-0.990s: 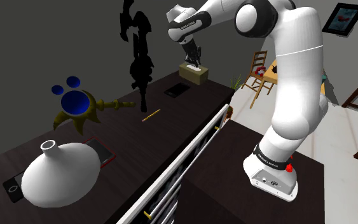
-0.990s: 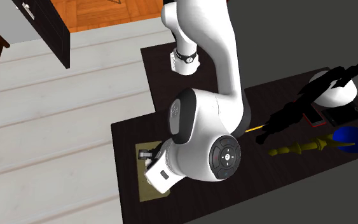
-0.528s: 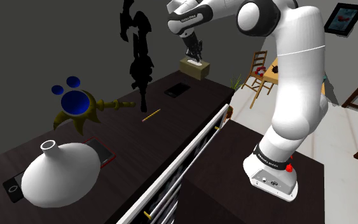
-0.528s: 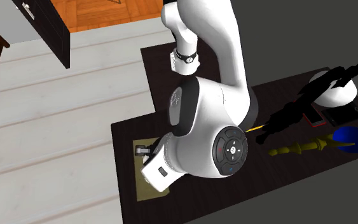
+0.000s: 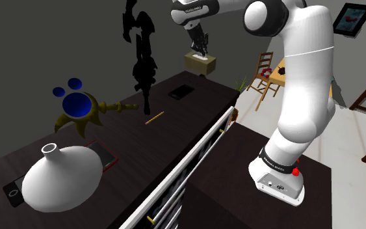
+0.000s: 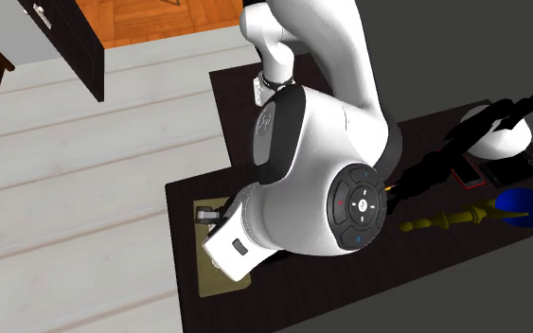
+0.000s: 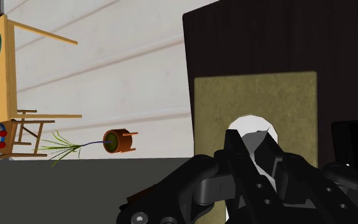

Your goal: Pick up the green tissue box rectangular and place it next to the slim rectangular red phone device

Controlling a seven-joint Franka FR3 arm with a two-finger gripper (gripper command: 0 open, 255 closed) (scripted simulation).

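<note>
In the shoulder view, at the lower left, a black device (image 5: 12,190) is lying on the dark surface (image 5: 197,101) just beside a white vase (image 5: 61,175) that is standing upright. Right of the vase, the red phone (image 5: 103,155) is lying flat, close to the vase's side. Above it in the frame, a gold ornament with blue discs (image 5: 77,107) is resting on the surface. A black figure (image 5: 139,58) is standing further right, with a yellow pencil (image 5: 154,118) and a black slab (image 5: 180,92) lying to its right. At upper centre, the end effector (image 5: 199,45) is pointing down and gripping the olive tissue box (image 5: 200,63) from the top. The tissue box is hanging in the air above the surface's far end, well apart from the red phone. The white arm (image 5: 305,78) is arching down to the stand (image 5: 279,179) at the lower right.

In the second exterior view, the tissue box (image 6: 202,274) is showing at the lower left, partly covered by the arm, while the red phone (image 6: 465,175) is lying near the right edge beside the vase (image 6: 501,142).

In the wrist view, a potted plant (image 7: 117,141) is sitting on the pale floor left of centre. Right of it, the end effector (image 7: 252,145) is clamping on the white tissue (image 7: 250,124) that is sticking out of the tissue box (image 7: 254,95).
</note>
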